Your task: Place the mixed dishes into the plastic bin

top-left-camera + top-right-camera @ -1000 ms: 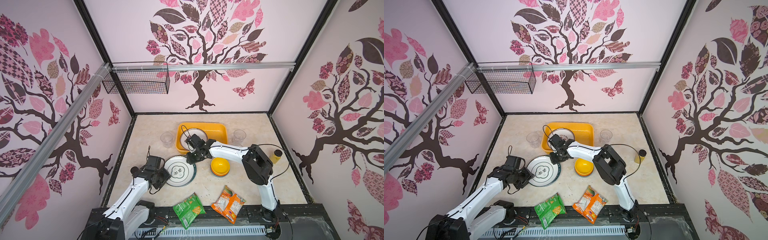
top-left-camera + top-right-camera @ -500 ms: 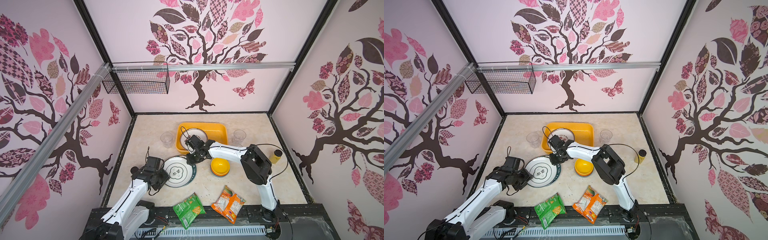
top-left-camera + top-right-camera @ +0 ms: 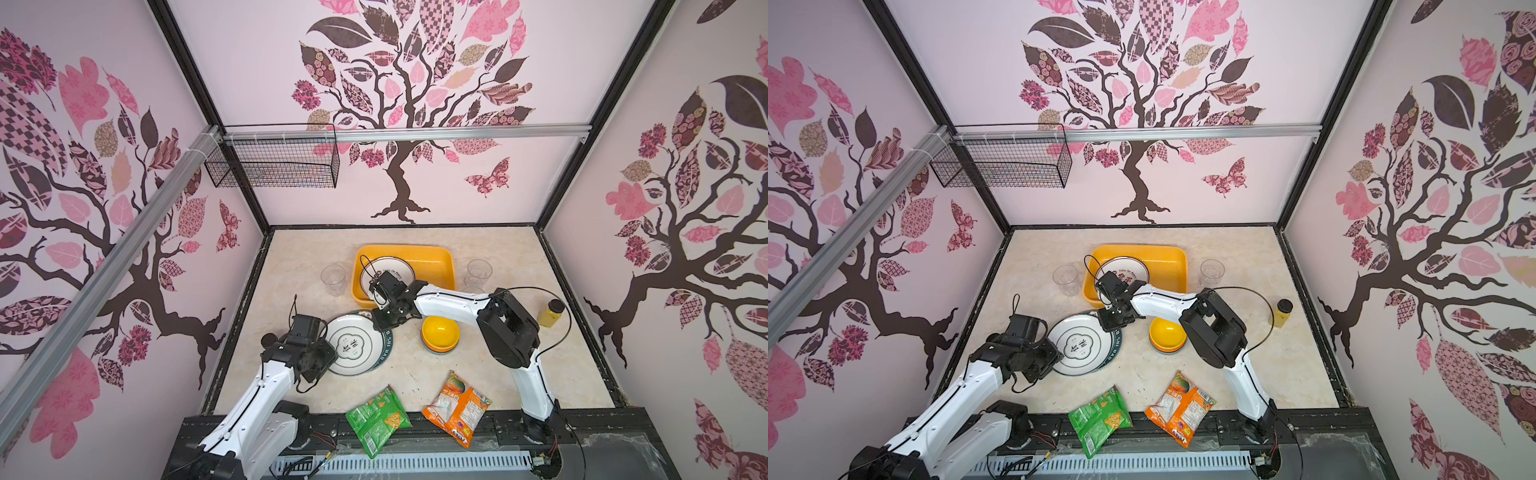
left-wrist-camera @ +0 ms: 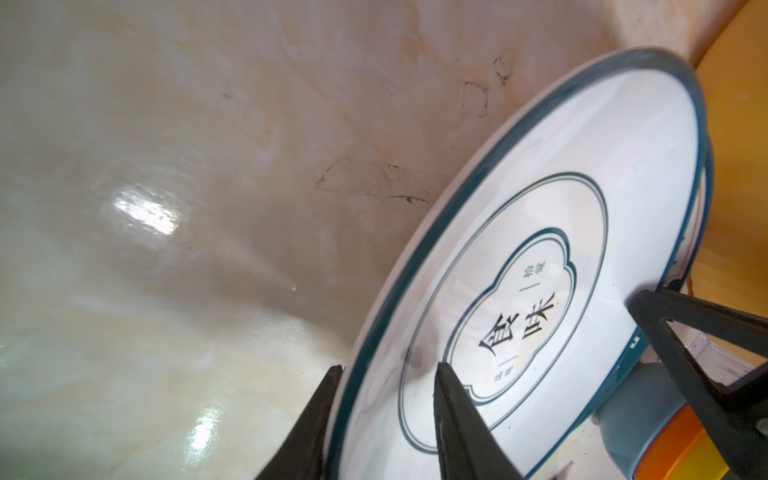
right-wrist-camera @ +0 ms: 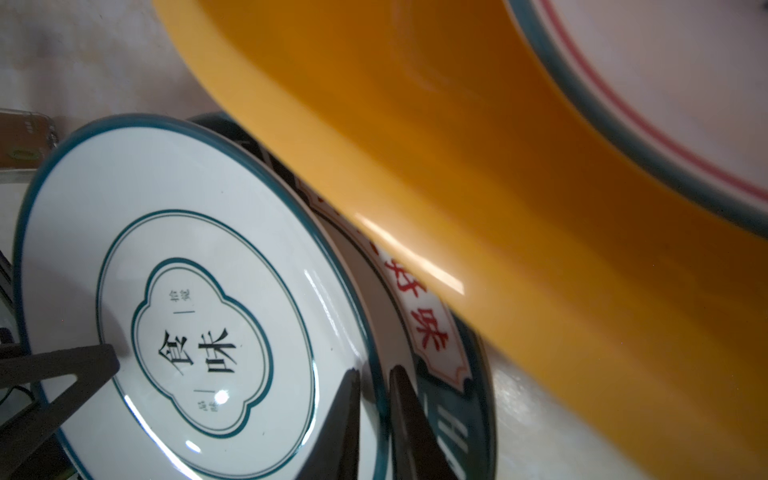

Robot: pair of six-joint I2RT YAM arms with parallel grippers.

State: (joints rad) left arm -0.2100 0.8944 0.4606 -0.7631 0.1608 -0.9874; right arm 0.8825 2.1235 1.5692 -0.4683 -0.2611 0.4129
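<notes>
A white plate [image 3: 355,347] [image 4: 540,216] with a teal rim tops a stack beside the yellow-orange plastic bin [image 3: 432,259]. Its far edge is raised off the dark-rimmed plate [image 5: 440,332] beneath. My right gripper [image 3: 380,322] [image 5: 374,374] is shut on that far rim. At the near-left rim, my left gripper [image 3: 328,357] [image 4: 388,370] stands open, one finger outside the edge and one over the plate's face. Another plate [image 3: 388,270] lies in the bin. Stacked bowls [image 3: 440,332], yellow on top, sit to the right. A clear cup [image 3: 333,279] [image 3: 478,272] stands on each side of the bin.
A green snack bag [image 3: 378,419] and an orange one [image 3: 457,407] lie near the front edge. A small yellow bottle [image 3: 550,313] stands at the right wall. A black wire basket [image 3: 274,160] hangs high at the back left.
My right gripper's jaws have closed onto the top plate's far rim. The left gripper's jaws have narrowed around the near rim. Both arms have barely shifted.
</notes>
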